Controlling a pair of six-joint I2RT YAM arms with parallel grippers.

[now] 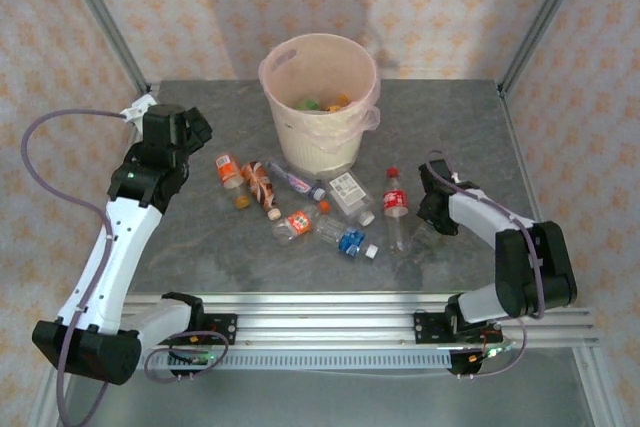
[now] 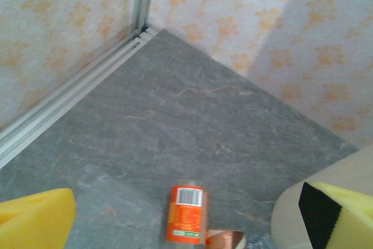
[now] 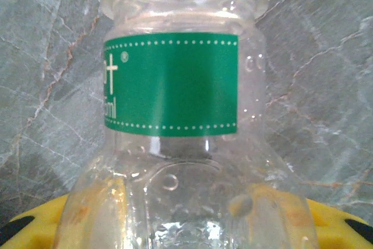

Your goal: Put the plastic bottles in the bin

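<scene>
Plastic bottles (image 1: 300, 205) lie scattered on the grey stone-pattern table (image 1: 200, 247), spread at 6 o'clock of the bin (image 1: 318, 152). One clear green-label bottle (image 3: 172, 83) with a white cap sits apart from the rest, at 3 o'clock of the cluster. The right gripper (image 3: 186, 231) has it, with yellow fingers (image 3: 335, 220) pressed against both flanks of its body, cap pointing away from the wrist.

Nearest that bottle, at its 9 o'clock, lies a red-label cola bottle (image 1: 396, 205), its red cap toward 12 o'clock. Farther toward 9 o'clock come a white-label bottle (image 1: 349, 193), a blue-label bottle (image 1: 346, 238) and an orange-label bottle (image 1: 230, 171). A white cap (image 1: 371, 251) sits on the neck of the blue-label one.

The bin – cream, round, lined with a pinkish bag – stands upright at 12 o'clock on the table, with green and orange items visible inside.

The left gripper (image 2: 189, 220) hangs at 9 o'clock of the bin – jaws spread wide, holding nothing. Between its yellow fingers (image 2: 35, 217), the left wrist view shows the orange-label bottle on the table below.
</scene>
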